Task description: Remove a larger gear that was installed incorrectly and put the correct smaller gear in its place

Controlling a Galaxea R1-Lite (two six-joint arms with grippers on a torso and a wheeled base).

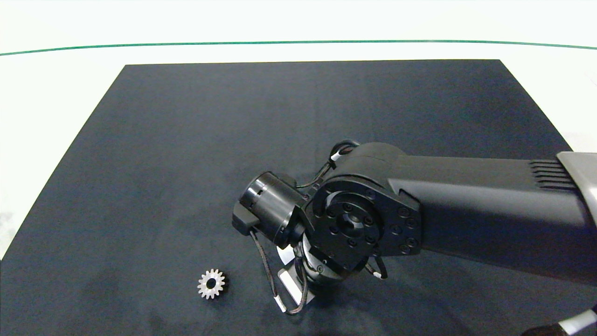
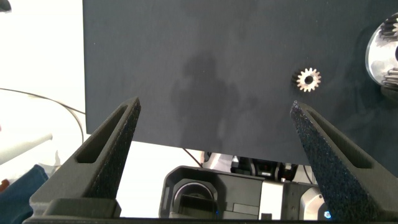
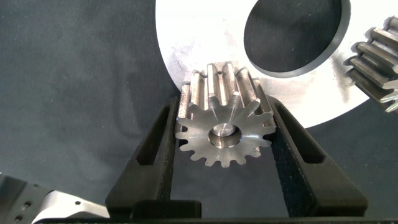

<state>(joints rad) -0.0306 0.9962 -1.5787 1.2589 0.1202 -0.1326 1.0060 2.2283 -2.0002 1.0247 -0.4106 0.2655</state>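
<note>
Nearest, left claw point(image 2: 215, 104): idle and back at the near edge of the counter point(image 1: 56, 93). Its two fingers are spread wide with nothing between them, and it faces across the dark mat point(image 1: 186, 140).

Smaller gear point(image 1: 211, 283): lying flat on the mat near its front edge, bore up. It is alone, well apart from both claws, and nothing holds it.

Right arm point(image 1: 466, 205): reaches in over the mat beyond and to the right of the smaller gear. From above, its wrist hides what lies beneath it.

Right claw point(image 3: 222, 106): closed in on the larger gear point(image 3: 224, 134), one finger pressed against the teeth on each side.

Larger gear: held in that grip at the edge of a shiny round plate point(image 3: 186, 37). A bright metal core shows in its centre hole. Whether it is seated on a shaft or already lifted free, I cannot tell.

Further out: the plate has a big round opening with the mat showing through. Another gear point(image 3: 380, 59) with ridged teeth sits at the plate's far side.

Progress: early, by my reading. The wrong gear is gripped but not yet set aside.

Left to do: carry the larger gear clear and put it down, pick the smaller gear up from the mat, then seat it where the larger one sat.
</note>
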